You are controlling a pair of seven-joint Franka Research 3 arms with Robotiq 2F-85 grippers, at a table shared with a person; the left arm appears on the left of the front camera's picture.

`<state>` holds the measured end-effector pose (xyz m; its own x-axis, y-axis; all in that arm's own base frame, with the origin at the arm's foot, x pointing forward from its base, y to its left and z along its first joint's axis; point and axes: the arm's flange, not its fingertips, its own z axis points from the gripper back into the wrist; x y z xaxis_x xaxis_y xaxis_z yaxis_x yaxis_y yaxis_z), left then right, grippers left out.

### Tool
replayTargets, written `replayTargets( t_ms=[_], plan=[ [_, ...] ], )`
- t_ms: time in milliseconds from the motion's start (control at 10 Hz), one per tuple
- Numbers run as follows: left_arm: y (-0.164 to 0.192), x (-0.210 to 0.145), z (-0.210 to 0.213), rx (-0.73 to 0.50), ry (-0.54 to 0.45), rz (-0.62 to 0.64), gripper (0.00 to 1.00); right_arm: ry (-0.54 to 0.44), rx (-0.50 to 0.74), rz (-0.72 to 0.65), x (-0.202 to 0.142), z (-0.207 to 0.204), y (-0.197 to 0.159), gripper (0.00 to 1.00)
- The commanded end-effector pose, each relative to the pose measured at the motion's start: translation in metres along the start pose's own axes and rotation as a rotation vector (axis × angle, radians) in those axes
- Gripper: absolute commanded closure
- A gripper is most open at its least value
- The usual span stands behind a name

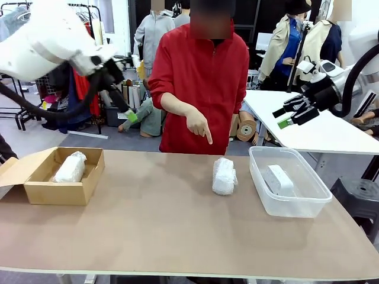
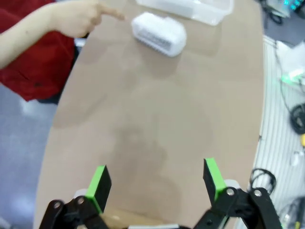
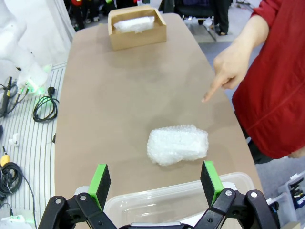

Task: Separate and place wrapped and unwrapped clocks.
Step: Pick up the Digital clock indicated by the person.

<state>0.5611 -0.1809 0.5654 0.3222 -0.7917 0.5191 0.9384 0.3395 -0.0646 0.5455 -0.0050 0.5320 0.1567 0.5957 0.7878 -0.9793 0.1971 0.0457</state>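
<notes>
You see left gripper (image 2: pixel 155 175) spread apart | right gripper (image 3: pixel 154 175) likewise | whitish bubble-wrapped bundle (image 1: pixel 224 176) mid-frame, crinkled, oblong

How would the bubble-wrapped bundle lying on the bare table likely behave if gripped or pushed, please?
The bundle looks padded, so it would probably squash slightly when gripped. Its rounded oblong shape might roll if pushed sideways.

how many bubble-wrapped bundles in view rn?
2. The first bundle lies in the cardboard box at the table's left end. The second bundle lies on the bare tabletop beside the plastic tub, just below the person's pointing hand. None looks hidden.
</notes>
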Motion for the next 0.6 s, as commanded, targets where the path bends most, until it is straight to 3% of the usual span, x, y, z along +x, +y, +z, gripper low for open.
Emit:
replayTargets(
  t_ms=[0, 200, 300, 500],
  plan=[
    [0.023, 0.024, -0.029, 0.109, 0.081, 0.103, 0.00, -0.002, -0.002, 0.003, 0.002, 0.000, 0.001, 0.00],
    [0.034, 0.048, -0.056, 0.291, 0.125, 0.118, 0.00, -0.002, -0.002, 0.003, 0.002, 0.000, 0.001, 0.00],
    [0.034, 0.053, -0.067, 0.300, 0.172, 0.087, 0.00, -0.002, -0.002, 0.003, 0.002, 0.000, 0.001, 0.00],
    [0.031, 0.042, -0.066, 0.260, 0.098, 0.079, 0.00, -0.002, -0.002, 0.003, 0.002, 0.000, 0.001, 0.00]
  ],
)
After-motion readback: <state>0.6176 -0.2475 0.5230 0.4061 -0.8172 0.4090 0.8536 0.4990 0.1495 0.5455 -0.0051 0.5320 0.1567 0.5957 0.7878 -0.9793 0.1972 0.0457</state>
